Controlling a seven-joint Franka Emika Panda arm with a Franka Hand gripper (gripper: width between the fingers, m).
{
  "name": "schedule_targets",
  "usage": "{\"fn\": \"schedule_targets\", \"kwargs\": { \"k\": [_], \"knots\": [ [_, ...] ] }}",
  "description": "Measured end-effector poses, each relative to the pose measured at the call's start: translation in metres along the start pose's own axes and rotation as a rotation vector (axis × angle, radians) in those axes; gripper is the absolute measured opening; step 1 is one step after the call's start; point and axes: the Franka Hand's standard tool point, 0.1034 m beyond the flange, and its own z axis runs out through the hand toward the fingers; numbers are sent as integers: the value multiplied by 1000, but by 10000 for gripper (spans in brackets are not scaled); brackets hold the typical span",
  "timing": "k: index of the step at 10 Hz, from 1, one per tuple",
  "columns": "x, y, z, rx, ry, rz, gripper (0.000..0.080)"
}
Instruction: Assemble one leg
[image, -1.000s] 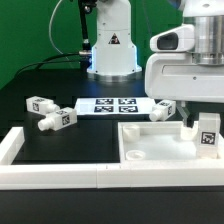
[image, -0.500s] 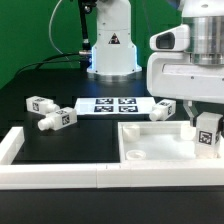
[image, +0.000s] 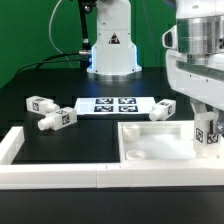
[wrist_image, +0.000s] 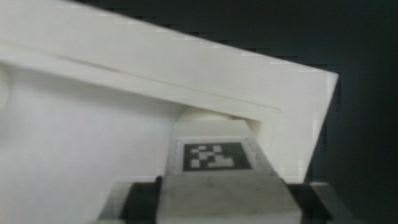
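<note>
My gripper is shut on a leg, a small white peg with a tagged blocky end, standing in the front right corner of the white tray-like tabletop. In the wrist view the leg sits between my dark fingers, its peg end close to the tabletop's corner. Another leg lies by the tabletop's back edge. Two more legs lie on the black table at the exterior view's left.
The marker board lies flat behind the tabletop. The robot base stands at the back. A white raised wall runs along the front and left of the work area.
My arm has stayed in place and turned at the wrist, turning the leg in the tabletop's corner.
</note>
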Motion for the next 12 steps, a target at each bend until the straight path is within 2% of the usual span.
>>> {"fn": "schedule_targets", "kwargs": {
  "k": [1, 3, 7, 8, 9, 10, 11, 12],
  "knots": [
    [1, -1, 0, -2, -10, 115, 285],
    [-1, -2, 1, 11, -19, 343, 285],
    [2, -1, 1, 16, -14, 398, 299],
    [1, -2, 0, 18, -15, 392, 476],
    [-7, -5, -7, 28, -22, 375, 476],
    [-14, -11, -21, 48, -35, 355, 615],
    [-15, -15, -29, 59, -41, 342, 639],
    [-18, -14, -29, 55, -42, 338, 639]
  ]
}}
